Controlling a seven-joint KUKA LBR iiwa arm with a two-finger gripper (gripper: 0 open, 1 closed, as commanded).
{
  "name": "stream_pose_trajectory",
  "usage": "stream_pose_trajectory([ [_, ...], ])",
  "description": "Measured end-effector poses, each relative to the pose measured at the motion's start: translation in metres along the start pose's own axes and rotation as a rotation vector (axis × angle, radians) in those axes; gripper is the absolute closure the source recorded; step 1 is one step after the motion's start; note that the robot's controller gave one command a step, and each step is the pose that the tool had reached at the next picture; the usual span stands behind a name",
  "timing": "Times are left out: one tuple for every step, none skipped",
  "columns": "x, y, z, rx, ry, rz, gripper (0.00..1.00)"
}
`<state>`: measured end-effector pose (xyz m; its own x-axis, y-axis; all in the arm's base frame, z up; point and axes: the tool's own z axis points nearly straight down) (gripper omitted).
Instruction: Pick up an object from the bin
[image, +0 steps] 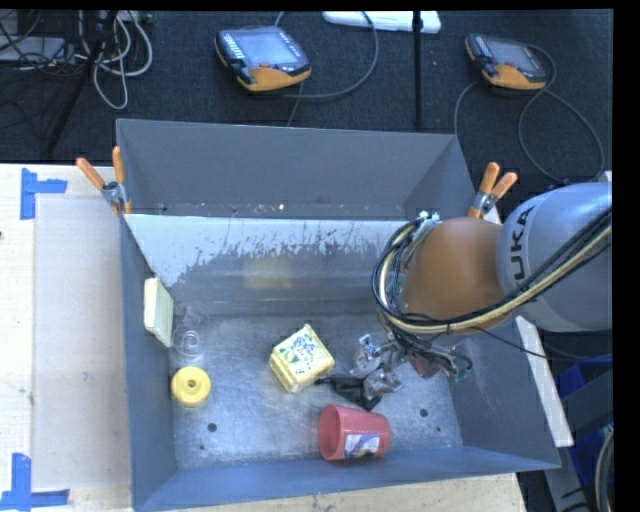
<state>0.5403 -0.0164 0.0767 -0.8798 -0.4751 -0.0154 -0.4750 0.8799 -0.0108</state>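
Pincer (378, 368) sits low in the grey bin (280, 180), right of frame centre, just above a small black thing (345, 384) beside a yellow box (300, 357); whether clenched or released cannot be told. Seemingly the grasping step; next comes a firm closing, then a lift

We recorded a pale yellow block (157, 310) standing on edge, a clear plastic cup (187, 343) just beside it, and a yellow roll (190, 385) near that. A yellow printed box (300, 357) lay tilted, apart from a red cup (352, 433) on its side. On the dark carpet (330, 100) beyond, we observed one cabled pendant (262, 57) and a second pendant (508, 60), well apart.
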Motion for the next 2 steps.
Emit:
stream_pose_trajectory([
  [0.0,0.0,0.0,0.0,0.0,-0.001,1.0],
  [0.009,-0.006,-0.181,-0.013,0.017,-0.046,1.0],
])
